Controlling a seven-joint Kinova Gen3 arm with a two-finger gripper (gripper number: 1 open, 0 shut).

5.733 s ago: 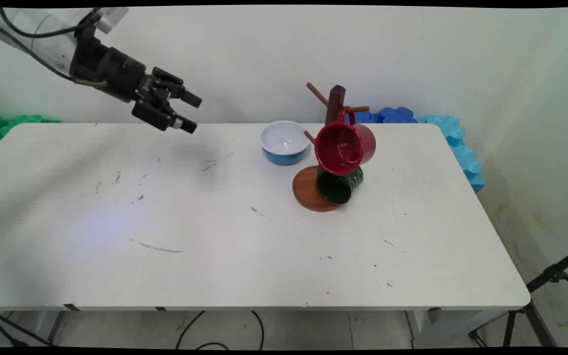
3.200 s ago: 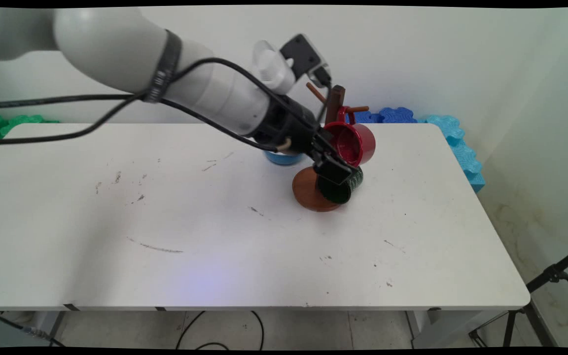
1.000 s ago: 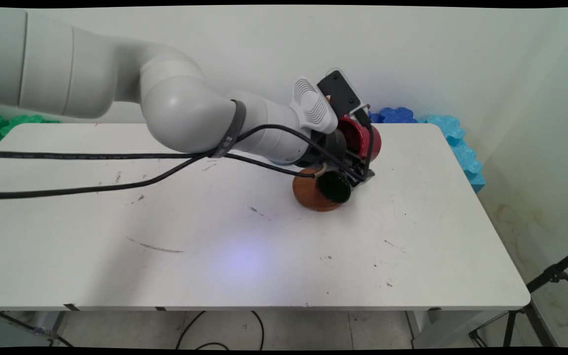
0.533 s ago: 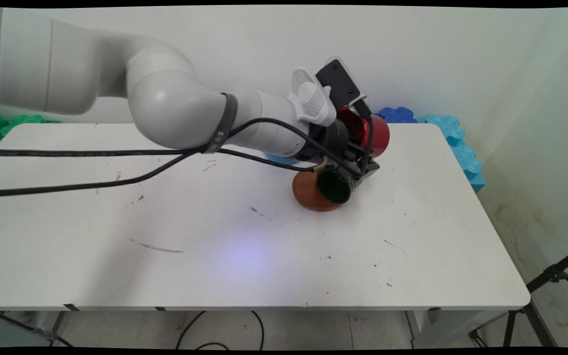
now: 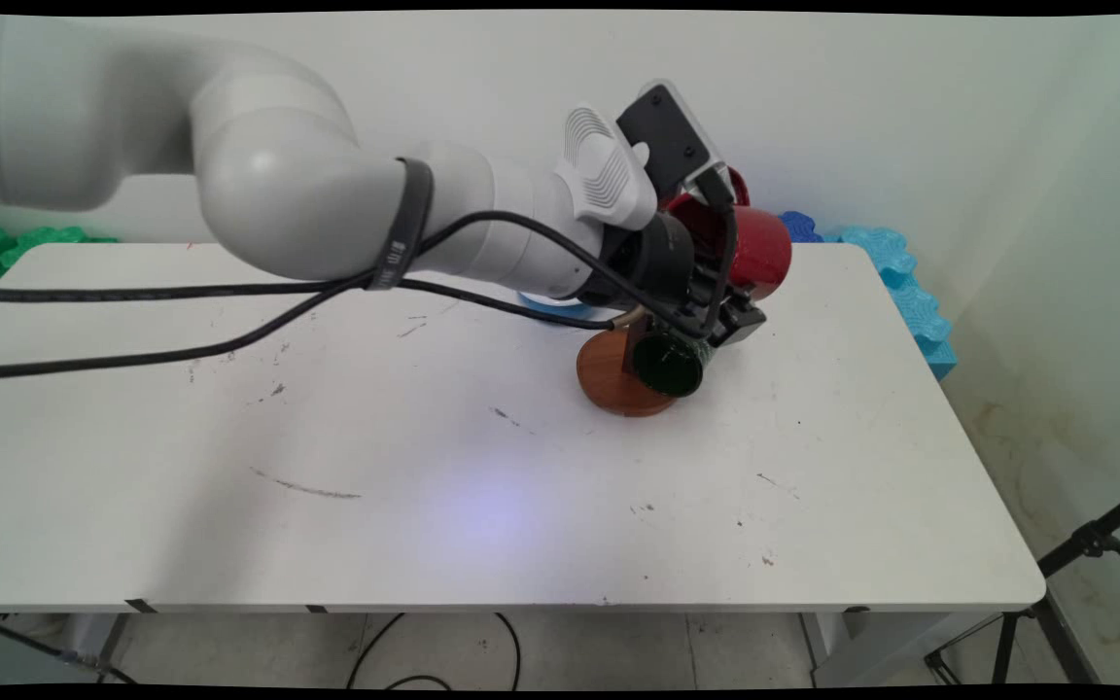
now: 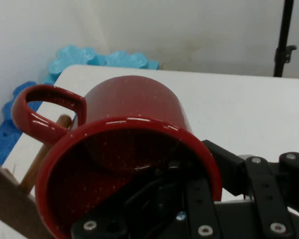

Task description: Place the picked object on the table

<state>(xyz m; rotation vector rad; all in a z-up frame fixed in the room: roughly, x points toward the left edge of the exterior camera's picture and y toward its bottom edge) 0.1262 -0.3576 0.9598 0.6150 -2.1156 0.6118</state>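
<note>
Over the far side of the worktop [image 5: 482,506], the claw [image 5: 730,292] is closed on the red mug's [image 6: 134,149] rim, one finger inside, beside the wooden rack [image 5: 609,374] and green mug [image 5: 665,360].

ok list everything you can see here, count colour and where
glossy red enamel mug: one, red, on its side, rim clamped by the end effector, handle off the peg of the rack
dark green mug: one, dark green, low on the rack, over its base
wooden mug rack with round base: one, brown, middle of the table's far half
blue bowl: one, blue, behind the arm, mostly hidden
white table: one, white, fills the main view
foam mats: blue and turquoise at the far right, green at the far left
black tripod: one, black, lower right on the floor
end effector: one, black, one finger inside the red mug, one outside
arm: one, white, black cables
</note>
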